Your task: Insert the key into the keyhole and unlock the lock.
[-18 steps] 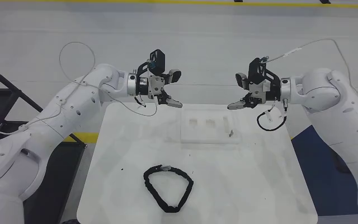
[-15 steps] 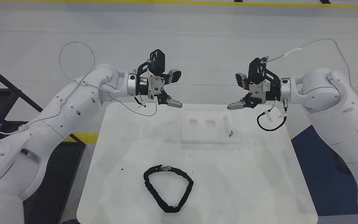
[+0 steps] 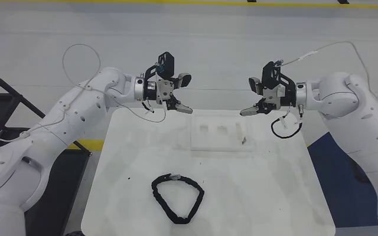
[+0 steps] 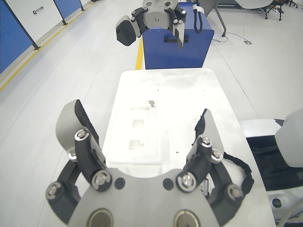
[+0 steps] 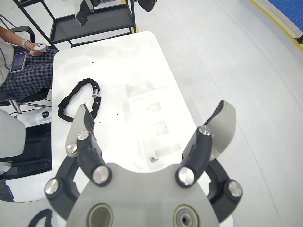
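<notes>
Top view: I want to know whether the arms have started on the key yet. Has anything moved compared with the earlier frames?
Nothing visibly changed. The left gripper and the right gripper remain open above the far edge of the table. The key still lies in the white tray, and the chain lock is untouched.
</notes>
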{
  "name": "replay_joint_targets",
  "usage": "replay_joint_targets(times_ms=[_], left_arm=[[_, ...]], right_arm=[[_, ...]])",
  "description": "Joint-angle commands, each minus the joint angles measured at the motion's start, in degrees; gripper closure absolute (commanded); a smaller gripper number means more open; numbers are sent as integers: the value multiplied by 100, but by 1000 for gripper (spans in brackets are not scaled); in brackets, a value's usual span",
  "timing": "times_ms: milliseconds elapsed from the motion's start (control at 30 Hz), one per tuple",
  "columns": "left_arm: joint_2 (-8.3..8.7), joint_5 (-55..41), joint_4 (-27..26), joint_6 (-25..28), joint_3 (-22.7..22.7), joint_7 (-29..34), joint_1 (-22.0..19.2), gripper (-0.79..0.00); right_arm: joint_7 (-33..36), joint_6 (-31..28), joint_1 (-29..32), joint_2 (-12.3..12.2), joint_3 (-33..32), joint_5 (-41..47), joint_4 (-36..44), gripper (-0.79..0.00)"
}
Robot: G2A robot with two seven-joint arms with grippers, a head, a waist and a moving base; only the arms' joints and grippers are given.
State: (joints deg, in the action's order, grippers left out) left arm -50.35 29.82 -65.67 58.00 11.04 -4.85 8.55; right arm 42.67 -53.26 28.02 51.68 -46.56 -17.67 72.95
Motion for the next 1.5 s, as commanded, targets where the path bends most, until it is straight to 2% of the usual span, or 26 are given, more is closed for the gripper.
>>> replay_joint_targets(times_ms=[0, 233, 333, 567, 767, 967, 1200, 1467], left_arm=[[0, 0, 0, 0, 0, 0, 0, -785], [0, 0, 0, 0, 0, 0, 0, -785], [0, 0, 0, 0, 0, 0, 0, -785], [0, 0, 0, 0, 0, 0, 0, -785], [0, 0, 0, 0, 0, 0, 0, -785], [0, 0, 0, 0, 0, 0, 0, -785], [0, 0, 0, 0, 0, 0, 0, -785], [0, 0, 0, 0, 0, 0, 0, -785]], right_arm=[[23, 295, 100, -11, 3, -155, 37, -785], [340, 1319, 460, -45, 17, -167, -224, -785], [507, 1849, 591, -33, 23, 107, -447, -785], [1269, 2541, 682, 86, 234, 850, -940, -785], [1385, 2906, 576, 326, 548, 1199, -1440, -785], [1472, 3128, 329, 650, 1001, 1081, -1904, -785], [1664, 3978, 38, 1064, 1524, 769, -2288, -785], [1935, 4758, -140, 1369, 1884, 276, -2264, -785]])
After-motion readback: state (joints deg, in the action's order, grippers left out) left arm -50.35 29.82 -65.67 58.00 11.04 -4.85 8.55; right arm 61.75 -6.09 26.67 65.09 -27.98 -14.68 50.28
